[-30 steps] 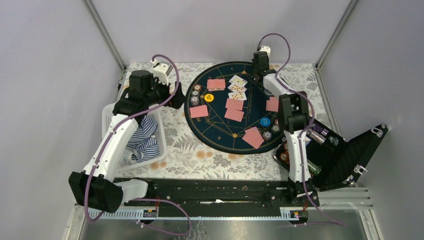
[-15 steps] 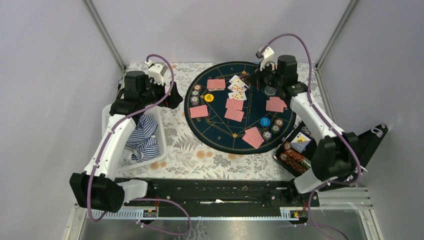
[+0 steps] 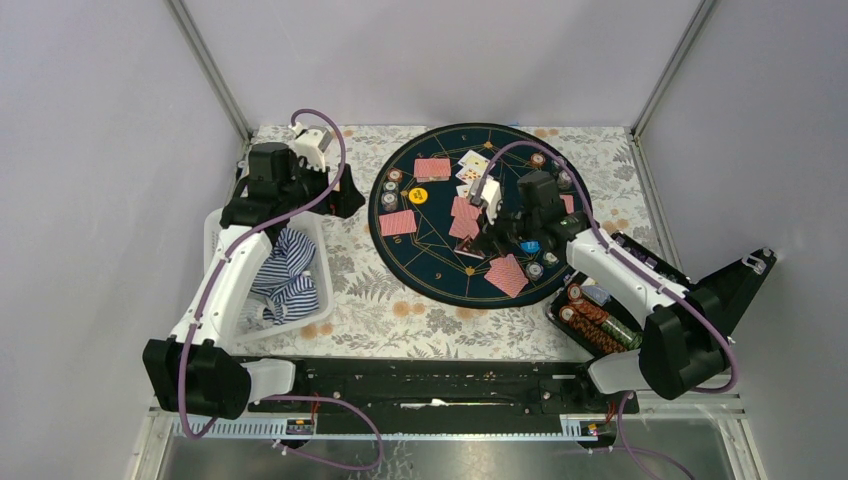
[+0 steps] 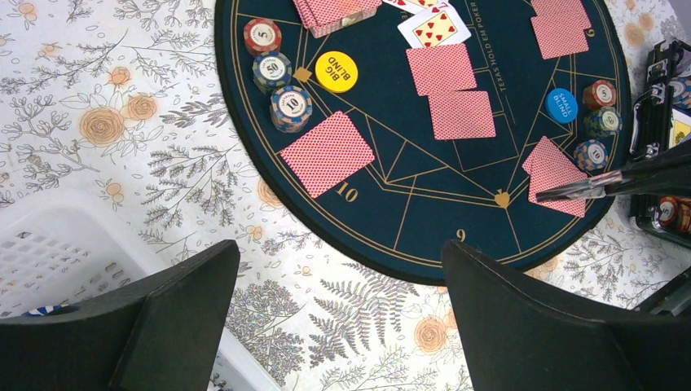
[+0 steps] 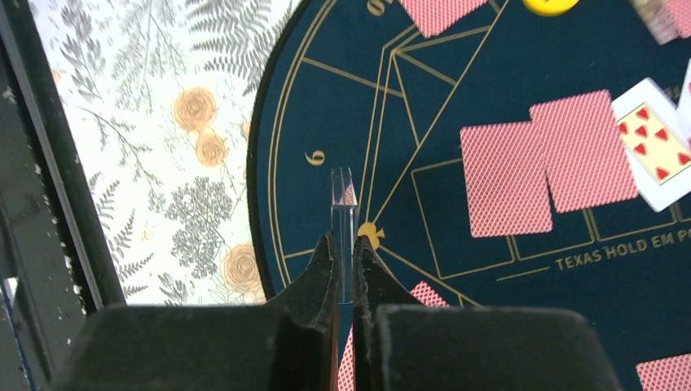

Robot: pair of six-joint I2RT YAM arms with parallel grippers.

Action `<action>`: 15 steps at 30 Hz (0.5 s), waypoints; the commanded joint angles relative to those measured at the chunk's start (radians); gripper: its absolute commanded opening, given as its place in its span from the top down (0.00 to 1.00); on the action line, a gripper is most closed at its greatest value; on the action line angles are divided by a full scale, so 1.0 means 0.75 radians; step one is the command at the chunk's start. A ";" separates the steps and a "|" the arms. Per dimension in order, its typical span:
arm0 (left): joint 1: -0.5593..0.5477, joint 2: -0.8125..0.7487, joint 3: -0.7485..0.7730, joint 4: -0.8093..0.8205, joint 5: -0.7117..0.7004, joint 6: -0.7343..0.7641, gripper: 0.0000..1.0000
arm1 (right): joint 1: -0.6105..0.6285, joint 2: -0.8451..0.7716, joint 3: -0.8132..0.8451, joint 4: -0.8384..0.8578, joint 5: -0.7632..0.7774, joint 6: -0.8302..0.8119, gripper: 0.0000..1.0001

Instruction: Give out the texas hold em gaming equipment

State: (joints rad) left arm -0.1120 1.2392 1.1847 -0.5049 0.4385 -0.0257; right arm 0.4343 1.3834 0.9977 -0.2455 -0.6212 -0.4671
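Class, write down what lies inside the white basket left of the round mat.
Inside the white basket lies a crumpled blue-and-white striped cloth. The left arm crosses its left side, so that part and anything under the cloth are hidden.

1. The worktop (image 3: 400, 310) has a pale floral-print surface;
2. a round dark blue mat (image 3: 440, 270) with gold lines lies flat at its far middle;
3. a white basket (image 3: 324, 290) stands at the left;
4. an open black case (image 3: 740, 280) sits at the right, just beside the mat.
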 commanded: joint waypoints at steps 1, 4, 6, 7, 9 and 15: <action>0.016 -0.012 -0.004 0.060 0.040 -0.007 0.01 | 0.033 -0.048 -0.050 0.074 0.089 -0.045 1.00; 0.020 -0.016 -0.011 0.066 0.038 -0.009 0.01 | 0.036 -0.041 -0.092 0.113 0.087 -0.039 1.00; 0.022 -0.016 -0.010 0.066 0.037 -0.012 0.01 | 0.041 -0.030 -0.117 0.135 0.087 -0.045 1.00; 0.023 -0.016 -0.011 0.066 0.037 -0.012 0.01 | 0.046 -0.022 -0.122 0.140 0.097 -0.043 1.00; 0.024 -0.018 -0.013 0.066 0.039 -0.013 0.01 | 0.052 0.001 -0.142 0.169 0.123 -0.042 1.00; 0.029 -0.018 -0.013 0.066 0.041 -0.013 0.01 | 0.054 0.039 -0.239 0.313 0.228 -0.041 1.00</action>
State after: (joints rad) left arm -0.0986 1.2392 1.1820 -0.5026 0.4458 -0.0277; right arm 0.4652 1.3945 0.8509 -0.1242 -0.5110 -0.4850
